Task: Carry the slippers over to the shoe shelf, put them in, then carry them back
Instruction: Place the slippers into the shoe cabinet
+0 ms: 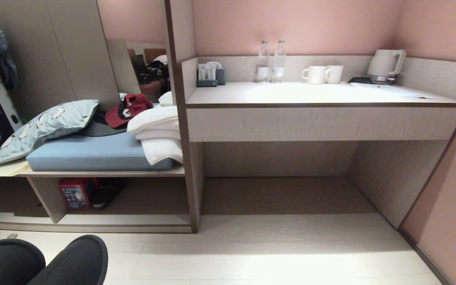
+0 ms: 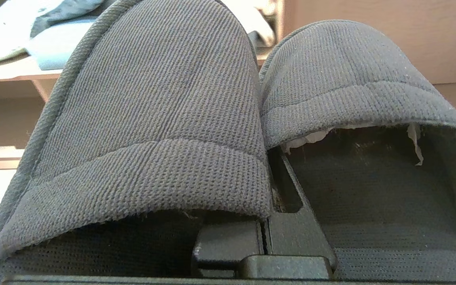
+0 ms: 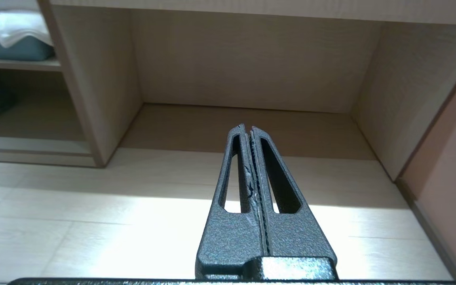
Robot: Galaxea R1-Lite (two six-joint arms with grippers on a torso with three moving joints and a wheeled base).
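The two dark charcoal slippers (image 1: 42,263) hang side by side, toes forward, at the lower left of the head view, above the pale floor. In the left wrist view they fill the picture: one slipper (image 2: 152,118) and the other (image 2: 350,75). My left gripper (image 2: 266,221) is shut on the slippers, with one finger inside each and their adjoining sides pinched between. The shoe shelf (image 1: 133,198) is the low cubby under the bench, ahead and to the left. My right gripper (image 3: 248,128) is shut and empty, facing the desk's knee recess (image 3: 247,79).
A red box (image 1: 74,193) and a dark shoe (image 1: 107,194) sit in the cubby's left part. The bench above carries a blue cushion (image 1: 93,152), a pillow, a red cap and white towels (image 1: 158,130). Bottles, mugs (image 1: 316,74) and a kettle stand on the desk.
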